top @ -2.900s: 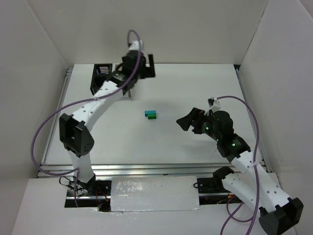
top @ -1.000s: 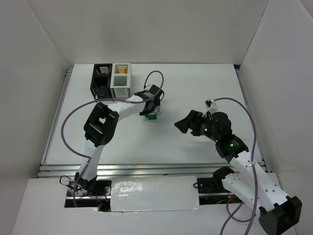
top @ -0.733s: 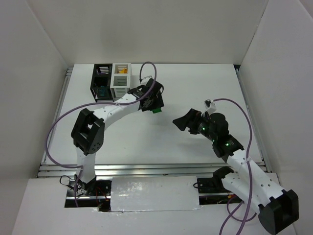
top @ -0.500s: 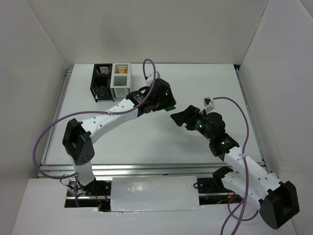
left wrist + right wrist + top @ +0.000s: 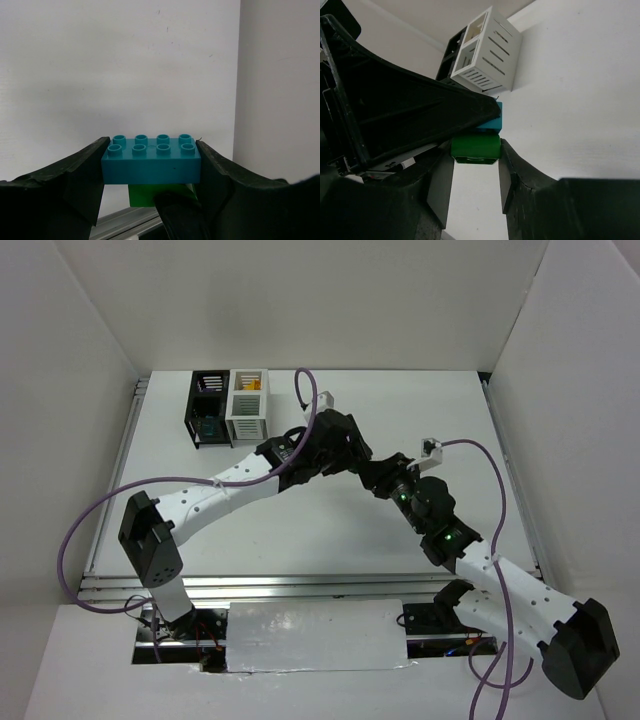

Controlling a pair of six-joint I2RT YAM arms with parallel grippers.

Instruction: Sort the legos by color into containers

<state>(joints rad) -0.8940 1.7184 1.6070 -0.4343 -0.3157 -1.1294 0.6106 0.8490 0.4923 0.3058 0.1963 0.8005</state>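
The left arm (image 5: 215, 490) and right arm (image 5: 500, 585) wear white shells between black joint housings. A purple cable (image 5: 61, 565) trails along each. Green lights (image 5: 447, 536) dot the right arm. Fingers (image 5: 75, 172) are matte black.

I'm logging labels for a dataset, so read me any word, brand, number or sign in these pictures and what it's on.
None can be read. The teal brick, the green brick, the white bin and the black bin show no print; any marks on the brick studs are too small to tell.
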